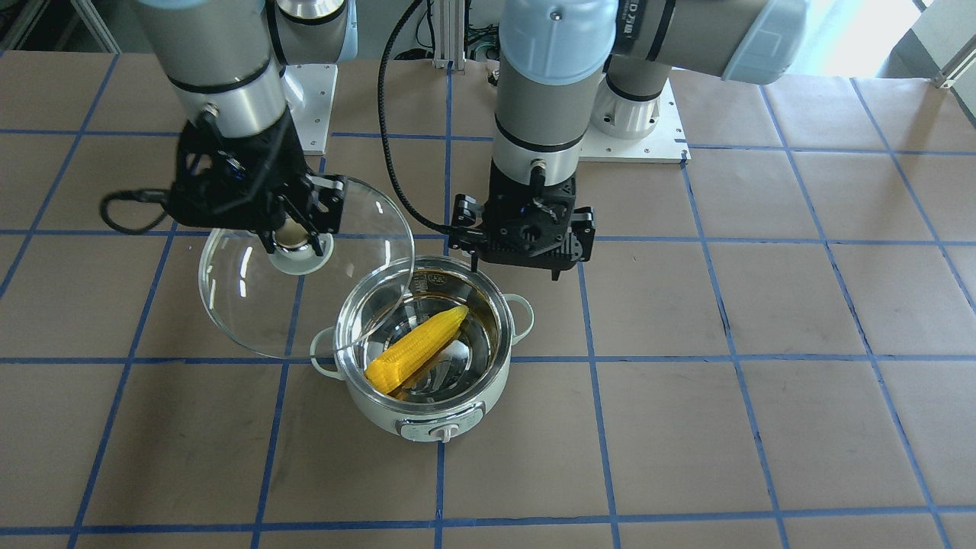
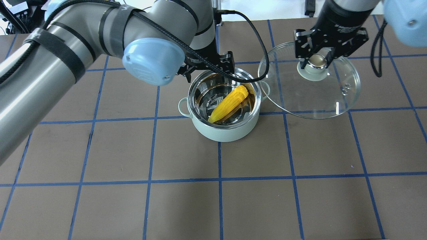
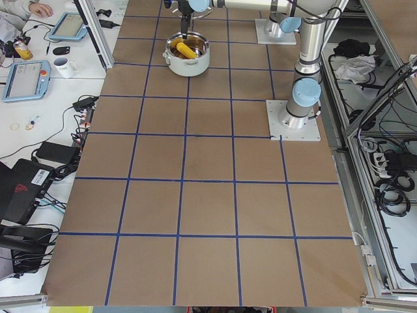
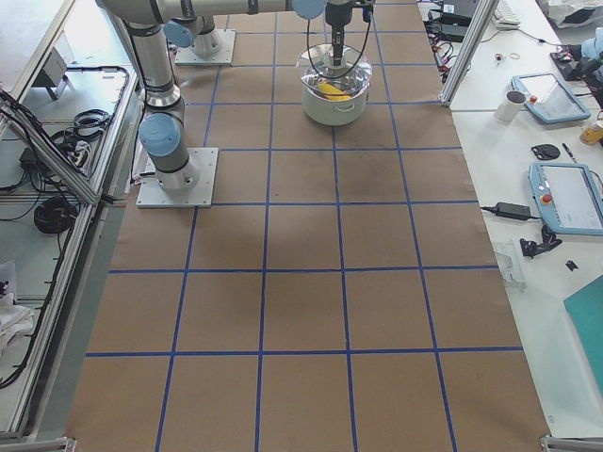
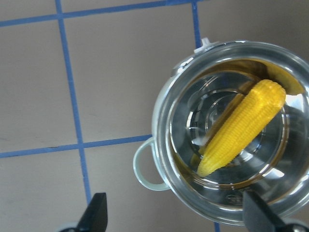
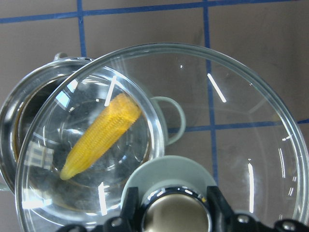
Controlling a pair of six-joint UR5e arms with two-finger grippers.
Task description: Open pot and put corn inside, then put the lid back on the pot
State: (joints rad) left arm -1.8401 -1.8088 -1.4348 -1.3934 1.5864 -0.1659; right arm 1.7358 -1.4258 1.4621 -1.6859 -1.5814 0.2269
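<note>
Aloft, lid (image 2: 333, 96) beside open pot (image 2: 230, 133), corn (image 2: 229, 103) inside

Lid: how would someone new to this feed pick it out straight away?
Find the mint-green pot with yellow corn inside. Right beside it, the right pincer holds the lid by its knob. It is the only clear glass dome.

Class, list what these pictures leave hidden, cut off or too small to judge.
- Left wrist view: left gripper fingers mostly cut off by the bottom edge.
- Right wrist view: lid knob sides covered by right gripper.
- Exterior left view: corn kernels too small.
</note>
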